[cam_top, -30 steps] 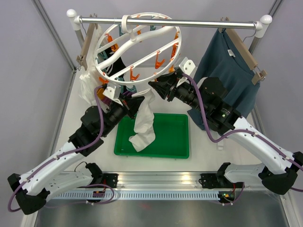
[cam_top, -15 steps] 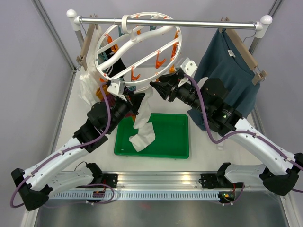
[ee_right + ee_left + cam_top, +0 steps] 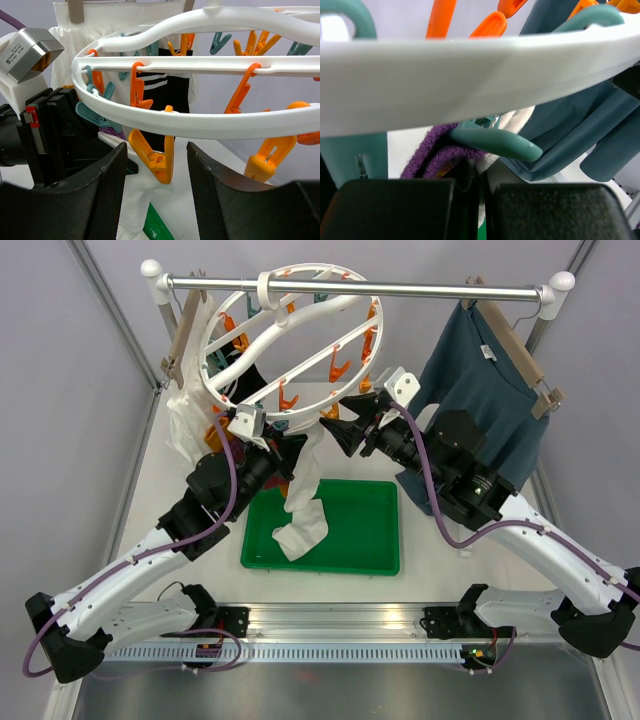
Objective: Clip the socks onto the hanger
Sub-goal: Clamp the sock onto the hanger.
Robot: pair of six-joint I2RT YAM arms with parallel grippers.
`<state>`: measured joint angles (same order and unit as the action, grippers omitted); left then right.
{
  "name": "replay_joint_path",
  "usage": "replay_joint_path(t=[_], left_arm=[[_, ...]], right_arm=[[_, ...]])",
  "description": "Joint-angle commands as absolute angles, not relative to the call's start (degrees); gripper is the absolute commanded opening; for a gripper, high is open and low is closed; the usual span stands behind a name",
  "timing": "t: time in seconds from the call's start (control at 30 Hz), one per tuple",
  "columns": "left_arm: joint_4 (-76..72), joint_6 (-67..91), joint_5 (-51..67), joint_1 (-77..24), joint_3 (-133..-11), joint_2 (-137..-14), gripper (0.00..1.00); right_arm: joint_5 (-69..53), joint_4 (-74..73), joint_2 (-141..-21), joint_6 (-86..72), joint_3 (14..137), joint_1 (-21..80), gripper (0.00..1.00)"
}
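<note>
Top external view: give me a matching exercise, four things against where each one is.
1 white sock
2 teal-blue shirt
3 green tray
4 hanger

A lying on the table
B hooked on the rail, left of centre
C at the rail's right end
D dangling below the hanger's near rim, toe in the tray

Pairs: 1-D, 2-C, 3-A, 4-B

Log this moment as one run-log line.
left jaws: shut on white sock, at hanger teal clip | right jaws: open by orange clip | sock toe: over green tray
</note>
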<state>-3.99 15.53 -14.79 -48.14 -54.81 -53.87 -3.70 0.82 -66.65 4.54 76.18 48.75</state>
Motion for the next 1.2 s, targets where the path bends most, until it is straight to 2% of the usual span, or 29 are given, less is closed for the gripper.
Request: replay_joint_path(t=[0.0,0.2,0.43,0.47,1.17], left_arm=[[-6.33,14.06,-14.94,-48.16,-57.39,-53.79,0.02],[-6.59,14.15,-14.33,-48.16,-57.48,-53.88,0.02],[-6.68,14.24,-14.06,-48.16,-57.48,-54.05,0.02],[-6.68,14.24,-13.98,-48.16,-57.57,-54.14,0.02],[-6.50,14.06,-13.36,-48.16,-57.57,-53.79,0.02]], right_arm=[[-1.85,1.58,-64.87,6.67,75.33,48.87,0.58],[-0.53,1.49,-63.90,8.26,73.92,49.39,0.65],[2.10,2.20,-64.69,10.37,74.18,50.97,0.67],[2.72,2.37,-64.86,10.72,74.27,51.32,0.70],[16.52,8.17,-69.52,14.85,76.29,56.69,0.70]])
